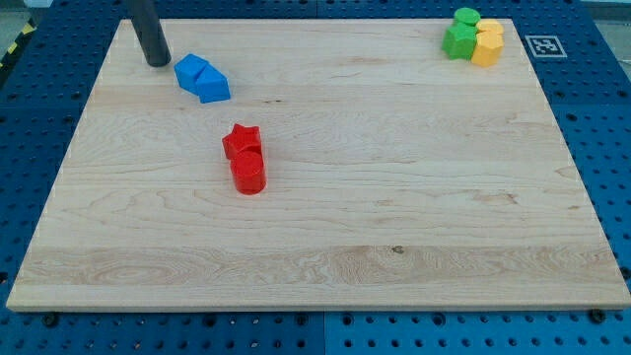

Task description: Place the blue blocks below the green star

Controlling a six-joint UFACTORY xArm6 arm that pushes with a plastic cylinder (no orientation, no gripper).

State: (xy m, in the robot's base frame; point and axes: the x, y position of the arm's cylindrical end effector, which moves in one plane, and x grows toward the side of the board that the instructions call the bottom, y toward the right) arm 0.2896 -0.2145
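Two blue blocks lie touching at the view's upper left: one blue block [191,70] and a second blue block [213,85] just right and below it; their shapes are hard to make out. My tip [158,62] stands just left of the first blue block, a small gap apart. The green star [457,40] sits at the view's top right corner, with a green round block [466,17] right above it.
Two yellow blocks [488,42] touch the green ones on their right. A red star [242,140] and a red cylinder [249,172] stand together left of the board's middle. The wooden board [394,217] lies on a blue perforated table.
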